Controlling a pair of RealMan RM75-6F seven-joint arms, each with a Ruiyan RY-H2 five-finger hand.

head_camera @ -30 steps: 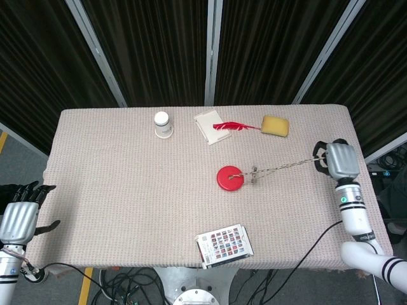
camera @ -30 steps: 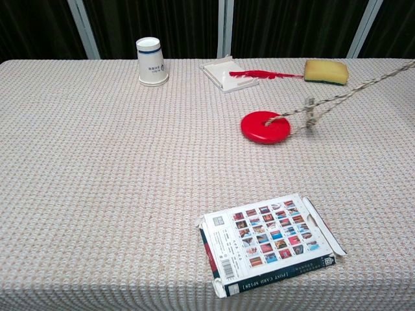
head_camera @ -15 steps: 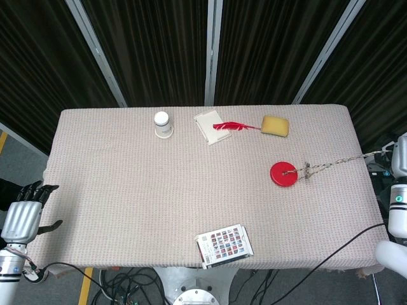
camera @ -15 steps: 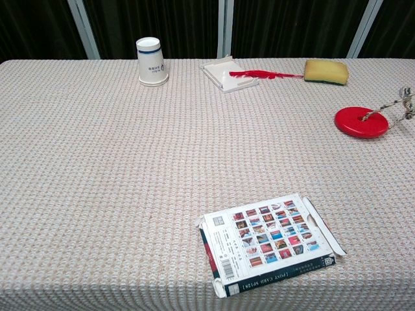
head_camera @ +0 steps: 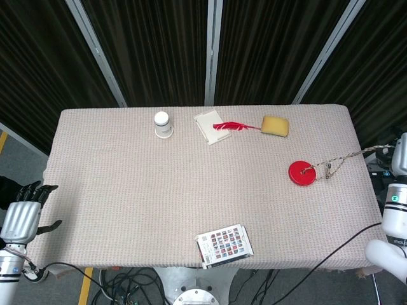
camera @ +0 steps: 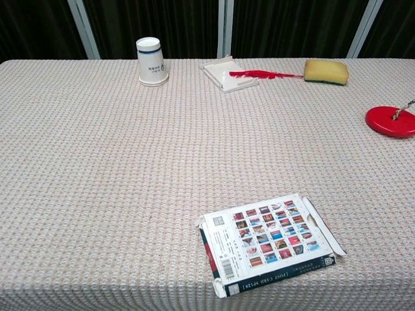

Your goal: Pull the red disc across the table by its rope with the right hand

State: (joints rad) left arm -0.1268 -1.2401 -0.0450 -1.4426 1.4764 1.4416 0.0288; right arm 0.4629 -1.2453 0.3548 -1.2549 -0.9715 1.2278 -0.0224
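Note:
The red disc point(head_camera: 301, 173) lies flat on the beige table cloth point(head_camera: 127, 190) near the right edge; the chest view shows the disc point(camera: 390, 121) at its far right. Its rope point(head_camera: 346, 157) runs up and right from the disc's middle, over the table's edge, to my right hand point(head_camera: 400, 154). That hand is mostly cut off by the frame's right border and holds the rope's end. My left hand point(head_camera: 19, 213) hangs off the table's left side, fingers apart, holding nothing.
Along the back stand a paper cup point(head_camera: 162, 124), a white pad point(head_camera: 208, 126) with a red feather point(head_camera: 232, 126) on it, and a yellow sponge point(head_camera: 275, 125). A colourful printed box point(head_camera: 224, 244) lies at the front edge.
The disc has slid from the table's middle to near its right edge, drawn by the rope. My right hand has moved right, past the table's edge. The left hand has stayed put.

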